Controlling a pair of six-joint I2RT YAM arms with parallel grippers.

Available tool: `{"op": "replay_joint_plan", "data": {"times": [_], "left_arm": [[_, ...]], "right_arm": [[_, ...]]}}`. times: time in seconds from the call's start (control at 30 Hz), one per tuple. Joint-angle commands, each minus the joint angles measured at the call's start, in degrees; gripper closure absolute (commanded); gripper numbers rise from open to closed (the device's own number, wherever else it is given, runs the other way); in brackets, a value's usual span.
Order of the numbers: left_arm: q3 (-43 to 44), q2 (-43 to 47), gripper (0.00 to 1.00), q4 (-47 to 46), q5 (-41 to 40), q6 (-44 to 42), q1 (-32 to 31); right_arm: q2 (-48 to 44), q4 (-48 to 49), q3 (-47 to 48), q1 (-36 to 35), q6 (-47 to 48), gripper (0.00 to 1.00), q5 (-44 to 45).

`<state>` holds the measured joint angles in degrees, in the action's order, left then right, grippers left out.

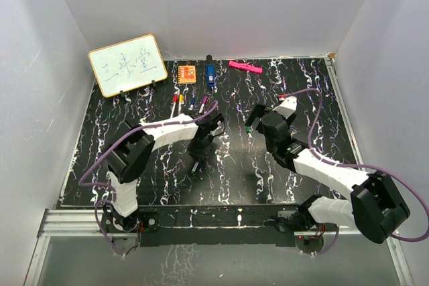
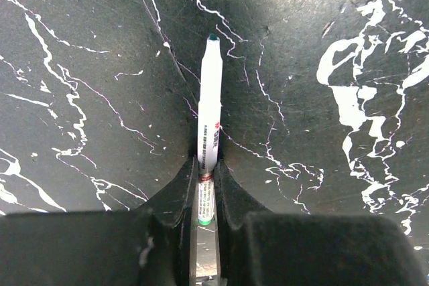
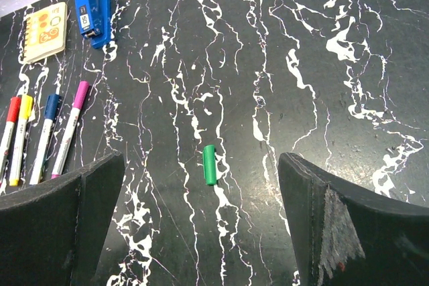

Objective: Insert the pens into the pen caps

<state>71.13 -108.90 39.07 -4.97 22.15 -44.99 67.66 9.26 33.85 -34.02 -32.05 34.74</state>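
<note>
My left gripper is shut on a white-barrelled pen low over the table, and the pen's green tip points away from the fingers. In the top view that gripper is left of centre. A short green pen cap lies loose on the table between the wide-apart fingers of my open right gripper, touching neither. The top view shows this cap just beside the right gripper. Several more pens lie side by side at the left, with red, yellow, blue and purple ends.
Along the far edge stand a whiteboard, an orange square, a thick blue block and a flat pink bar. White walls close the table in on three sides. The row of pens lies beyond the left gripper.
</note>
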Motion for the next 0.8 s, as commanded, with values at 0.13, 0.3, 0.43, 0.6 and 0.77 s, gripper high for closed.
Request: {"op": "replay_joint_plan", "data": {"times": [0.13,0.3,0.43,0.6,0.77], "left_arm": [[-2.91,-7.44,1.00,-1.83,-8.86,-2.04,0.65],[-4.01,-4.68,1.00,-2.22,-9.65,-2.81,0.69],[-4.52,0.64,1.00,-1.84,-8.77,-3.27,0.74],[-3.64,7.99,1.00,0.37,-7.26,-4.02,0.82],[-2.41,13.98,1.00,2.12,-4.90,-4.92,0.87]], "right_arm": [[2.63,-1.44,2.24,0.19,1.24,0.11,2.48],[9.17,-8.67,6.36,0.23,-0.02,0.15,2.97],[12.67,-9.83,8.21,0.18,-0.71,0.17,2.80],[17.67,-11.40,12.57,0.22,-0.48,0.20,1.54],[22.33,-12.46,16.69,0.38,-0.12,0.28,-0.70]]}}
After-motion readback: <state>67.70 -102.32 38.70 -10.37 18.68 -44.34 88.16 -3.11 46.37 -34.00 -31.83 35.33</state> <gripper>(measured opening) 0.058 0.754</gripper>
